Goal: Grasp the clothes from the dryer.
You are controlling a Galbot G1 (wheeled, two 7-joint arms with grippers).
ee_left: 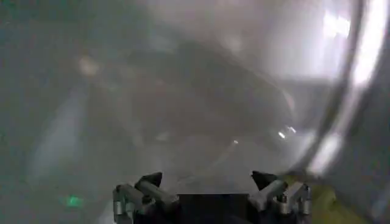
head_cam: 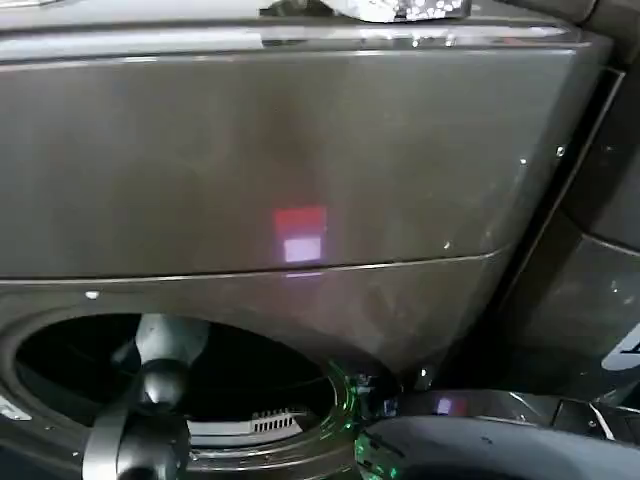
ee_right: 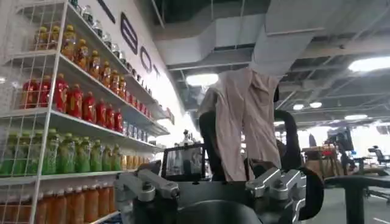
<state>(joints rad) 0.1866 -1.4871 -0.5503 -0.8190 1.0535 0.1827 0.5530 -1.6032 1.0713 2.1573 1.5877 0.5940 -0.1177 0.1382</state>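
The left arm [head_cam: 165,385] is reached into the round opening of the dryer [head_cam: 300,160] at the lower left. The left gripper [ee_left: 210,182] is seen inside the drum, spread wide with nothing between its fingers — the clothes [ee_left: 320,198] lie just beside its one finger, a yellow-green scrap. The right gripper [ee_right: 213,182] is held away from the dryer, open and empty, pointed at drink shelves [ee_right: 67,115].

One dryer [head_cam: 300,160] stands in front. One arm [head_cam: 165,360] reaches into its drum. One yellow-green cloth [ee_left: 326,201] shows.
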